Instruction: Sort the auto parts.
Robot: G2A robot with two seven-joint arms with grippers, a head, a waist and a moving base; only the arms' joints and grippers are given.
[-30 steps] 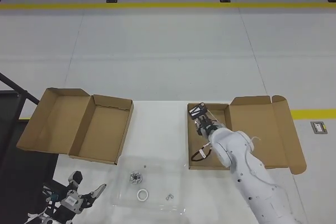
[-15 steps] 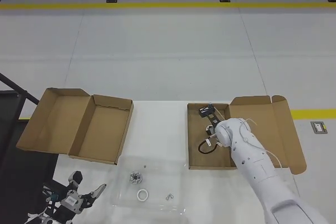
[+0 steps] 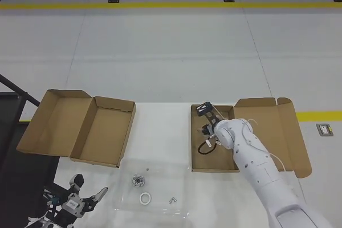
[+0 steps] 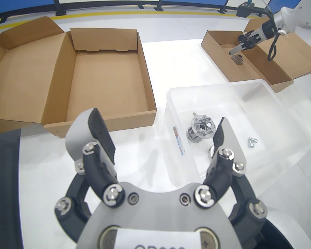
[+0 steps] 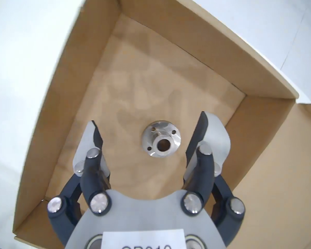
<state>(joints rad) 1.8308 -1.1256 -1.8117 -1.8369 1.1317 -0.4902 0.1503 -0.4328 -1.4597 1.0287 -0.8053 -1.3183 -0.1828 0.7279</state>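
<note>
— Where's the flange [image 5: 161,142]?
— On the right box [image 5: 72,99] floor, toward its far edge. My right gripper [image 5: 148,119] hangs over it, fingers spread, empty.
— Left?
— Left gripper [image 4: 158,116] released too, by the tabletop's [image 3: 159,131] front-left corner.

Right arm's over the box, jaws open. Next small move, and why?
Probably lift the right gripper straight up out of the right box: its jaws stand open and the flange lies free on the box floor, touching neither. The hub sits unsorted in the clear bin.

Left arm [image 3: 72,203] low, right arm [image 3: 252,165] extended; both jaws spread.
</note>
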